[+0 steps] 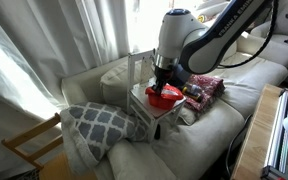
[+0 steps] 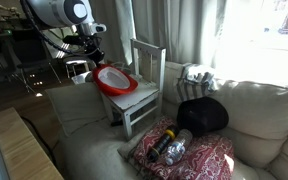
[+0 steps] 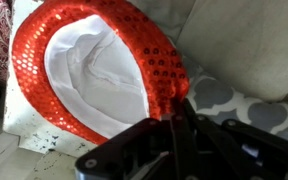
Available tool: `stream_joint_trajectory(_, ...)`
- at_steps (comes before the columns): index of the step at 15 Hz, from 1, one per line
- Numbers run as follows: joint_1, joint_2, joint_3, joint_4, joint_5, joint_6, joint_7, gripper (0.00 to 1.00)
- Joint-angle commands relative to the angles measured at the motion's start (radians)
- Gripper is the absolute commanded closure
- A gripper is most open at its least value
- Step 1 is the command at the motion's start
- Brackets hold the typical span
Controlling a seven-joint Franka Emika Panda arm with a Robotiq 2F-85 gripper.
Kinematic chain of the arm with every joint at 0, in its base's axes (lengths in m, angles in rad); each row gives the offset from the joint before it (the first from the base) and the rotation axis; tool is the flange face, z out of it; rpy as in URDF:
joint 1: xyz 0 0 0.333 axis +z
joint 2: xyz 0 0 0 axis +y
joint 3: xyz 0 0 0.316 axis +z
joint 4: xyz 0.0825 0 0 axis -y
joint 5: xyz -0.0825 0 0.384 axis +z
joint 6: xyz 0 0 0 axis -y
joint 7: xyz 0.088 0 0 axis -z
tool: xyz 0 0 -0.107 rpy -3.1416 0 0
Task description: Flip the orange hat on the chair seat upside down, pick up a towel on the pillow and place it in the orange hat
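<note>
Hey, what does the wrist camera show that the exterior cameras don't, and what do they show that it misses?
Only the wrist view shows the sequins on the orange hat and the creases in its white lining. Only the exterior views show the robot arm. All share the hat lying opening-up on the chair seat, with the gripper at its rim.

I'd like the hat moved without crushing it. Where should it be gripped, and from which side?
Take the hat by its sequined rim, coming from above, one finger on the white lining and one outside. It lies opening up on the chair, so the rim stands as a thin raised edge. The gripper pinches it there.
</note>
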Motion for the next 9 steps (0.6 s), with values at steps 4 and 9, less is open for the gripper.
stream_joint_trajectory(4, 0.016, 0.044, -0.014, -0.021, 0.002, 0.032, -0.099, 0.99)
stream_joint_trajectory(9, 0.011, 0.072, -0.010, -0.014, 0.020, 0.167, -0.116, 0.99)
